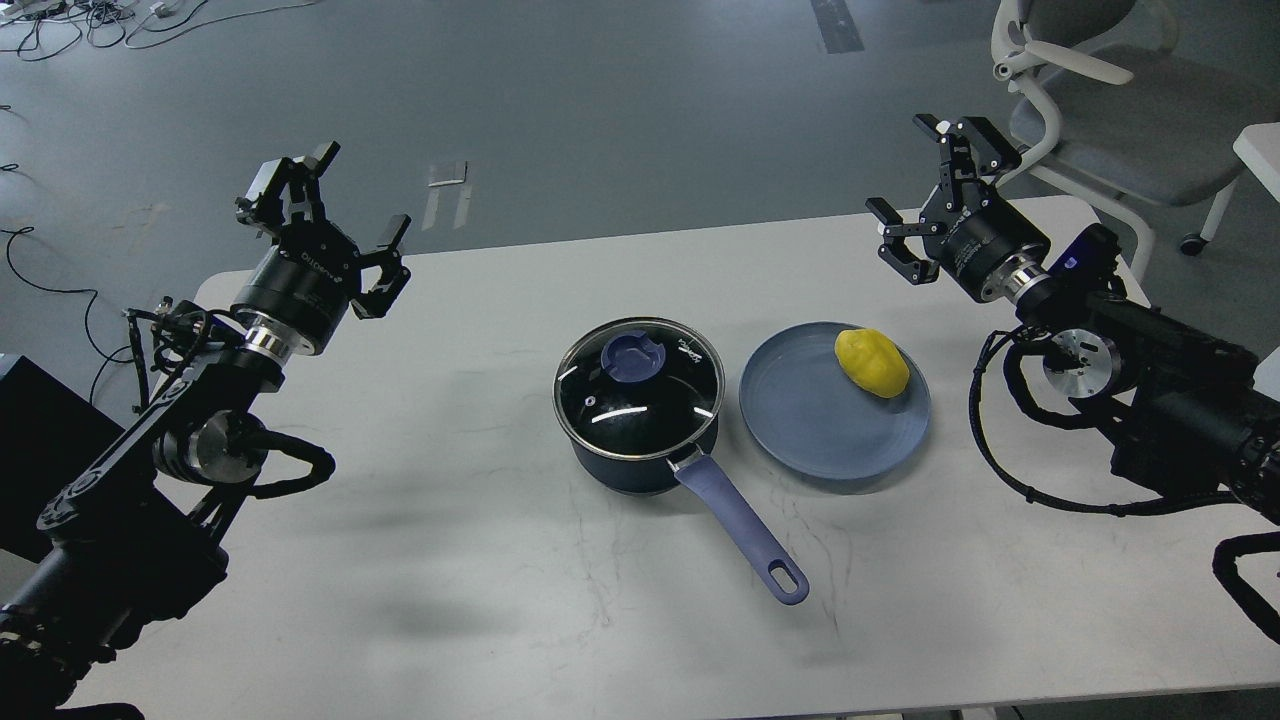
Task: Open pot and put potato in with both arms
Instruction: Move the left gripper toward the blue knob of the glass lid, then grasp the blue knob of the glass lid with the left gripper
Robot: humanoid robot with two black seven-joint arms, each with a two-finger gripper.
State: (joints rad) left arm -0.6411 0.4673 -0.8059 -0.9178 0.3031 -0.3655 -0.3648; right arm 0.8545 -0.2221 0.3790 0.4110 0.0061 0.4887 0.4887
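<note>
A dark blue pot stands at the table's middle with its glass lid on; the lid has a blue knob. The pot's blue handle points toward the front right. A yellow potato lies on a blue plate just right of the pot. My left gripper is open and empty, raised over the table's far left corner. My right gripper is open and empty, raised over the far right edge, beyond the plate.
The white table spans the view. A white office chair stands behind the right arm. Cables lie on the floor at left.
</note>
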